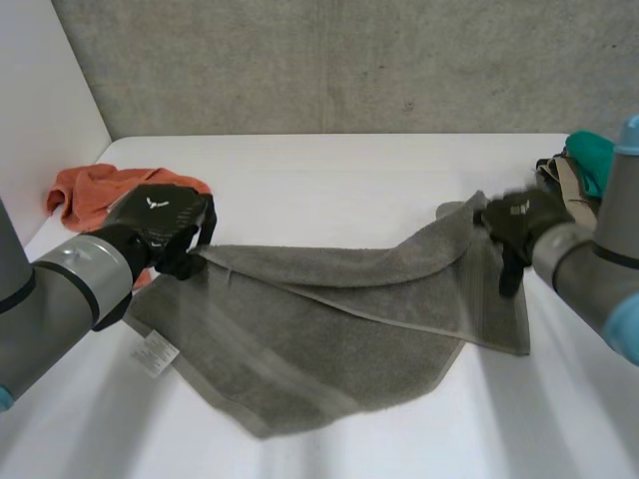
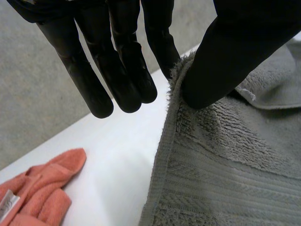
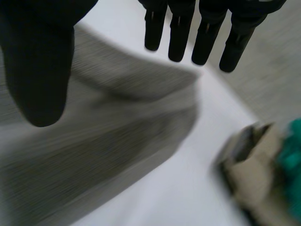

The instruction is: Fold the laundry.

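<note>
L hand [image 2: 117,61] pinches grey towel [image 1: 329,329] edge; R hand [image 3: 37,70] unclenched (at opposite corner).

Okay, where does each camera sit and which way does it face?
Head view: between and behind the arms, looking down at the table; both arms, left hand, right hand show.
Left wrist view: on the left wrist, facing along the palm; its thumb and a finger pinch the grey towel's edge, orange cloth beyond.
Right wrist view: on the right wrist, over straight fingers toward the clothes pile.
All share the grey towel.
</note>
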